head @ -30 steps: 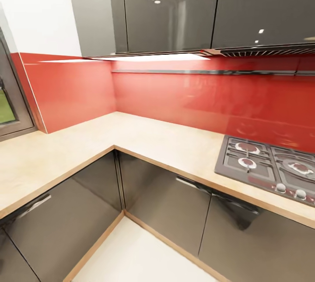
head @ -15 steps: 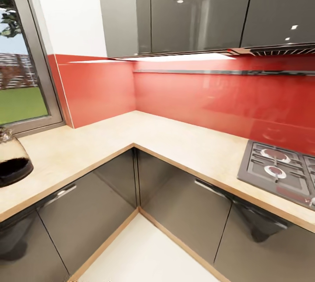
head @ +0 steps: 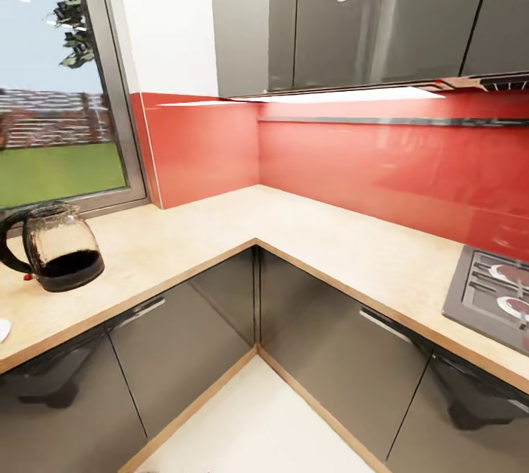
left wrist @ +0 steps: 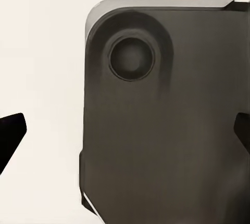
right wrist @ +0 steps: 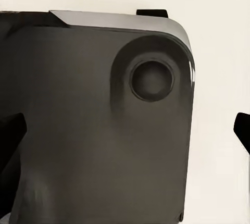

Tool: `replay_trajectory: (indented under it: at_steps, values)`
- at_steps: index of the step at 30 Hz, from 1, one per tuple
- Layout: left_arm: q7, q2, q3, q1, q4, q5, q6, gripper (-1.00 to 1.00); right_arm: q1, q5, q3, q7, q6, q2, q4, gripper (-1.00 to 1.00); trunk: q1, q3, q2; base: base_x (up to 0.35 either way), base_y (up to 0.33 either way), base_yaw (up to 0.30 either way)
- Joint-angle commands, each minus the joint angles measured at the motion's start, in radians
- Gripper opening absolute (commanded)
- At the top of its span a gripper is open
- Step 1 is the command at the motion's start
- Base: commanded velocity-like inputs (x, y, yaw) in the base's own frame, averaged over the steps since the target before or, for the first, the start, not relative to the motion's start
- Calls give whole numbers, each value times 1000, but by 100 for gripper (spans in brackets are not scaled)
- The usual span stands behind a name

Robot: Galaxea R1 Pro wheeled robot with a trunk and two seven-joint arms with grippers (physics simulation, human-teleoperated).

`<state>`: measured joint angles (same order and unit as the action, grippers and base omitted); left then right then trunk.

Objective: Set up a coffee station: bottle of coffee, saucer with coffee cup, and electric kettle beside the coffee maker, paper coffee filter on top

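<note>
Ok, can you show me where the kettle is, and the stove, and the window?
electric kettle point(head: 65, 249): head view, on its clear glass belly.
stove point(head: 491, 295): head view, on its dark grate.
window point(head: 55, 128): head view, on the pane.

Electric kettle point(head: 59, 247) on countertop point(head: 220, 234) far left, below window point(head: 55, 91); hob point(head: 496, 289) far right.

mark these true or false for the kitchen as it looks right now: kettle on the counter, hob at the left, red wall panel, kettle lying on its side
1. The rounded clear glass electric kettle stands on the light beige countertop. True.
2. The grey gas hob is at the head view's left. False: it is at the right edge.
3. The glossy backsplash is red. True.
4. The kettle lies on its side. False: it is upright, below the window.
</note>
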<state>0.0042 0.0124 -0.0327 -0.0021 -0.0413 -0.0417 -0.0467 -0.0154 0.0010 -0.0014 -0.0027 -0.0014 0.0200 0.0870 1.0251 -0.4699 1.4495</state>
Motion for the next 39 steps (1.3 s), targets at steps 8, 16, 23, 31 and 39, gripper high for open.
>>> replay_trajectory:
  at_steps: [8, 16, 23, 31, 39]
  values:
    - [0, 2, -2, -16, -9, -4, -83, 100, -1, -1, -1, 0, -1, 1, 23, 100, -27, 17, -49, 0, 0, 276]
    - [2, 8, -2, -84, -134, 3, -92, 100, -1, -1, -2, -2, 0, 0, 113, 100, -58, 38, -105, 0, 0, 276]
    - [5, 9, -4, -89, -185, -1, -96, 100, 0, 1, 0, -3, -1, -11, 206, 100, -84, 56, -154, 0, 0, 276]
    - [5, 10, -7, -84, -188, -3, -97, 100, 0, 1, 0, -3, -5, -28, 236, 100, -115, 76, -210, 0, 0, 276]
    - [5, 9, -7, -79, -187, -5, -97, 100, -1, 1, -4, -3, -57, -36, 237, 100, -146, 97, -266, 0, 0, 276]
